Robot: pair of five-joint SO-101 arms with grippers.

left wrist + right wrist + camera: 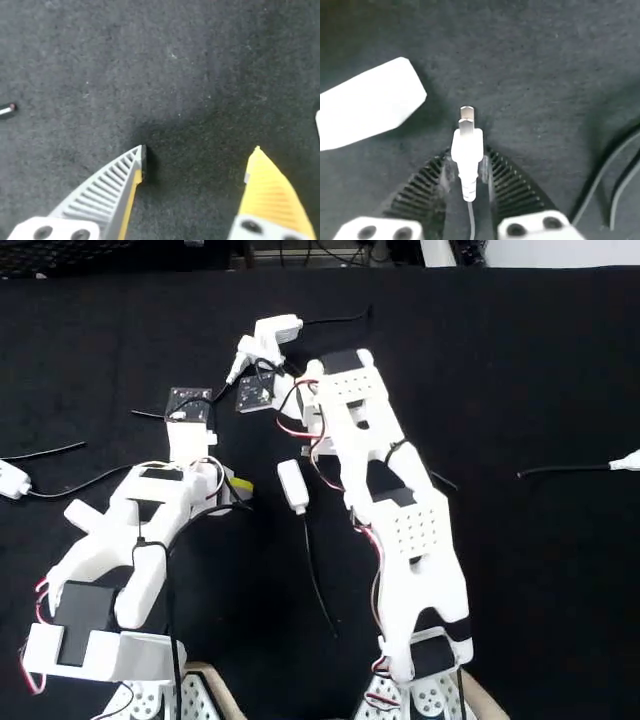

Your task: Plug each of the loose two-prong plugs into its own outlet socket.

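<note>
The right claw [467,162] is clamped on a white plug [467,145], its prongs pointing out ahead over the black bench [545,75]. A white block [367,107] lies near it, off to one side. The left claw [200,152] hangs with its fingers apart over the bench. Seen from above, a white outlet socket lies between the two arms, its cord trailing back.
</note>
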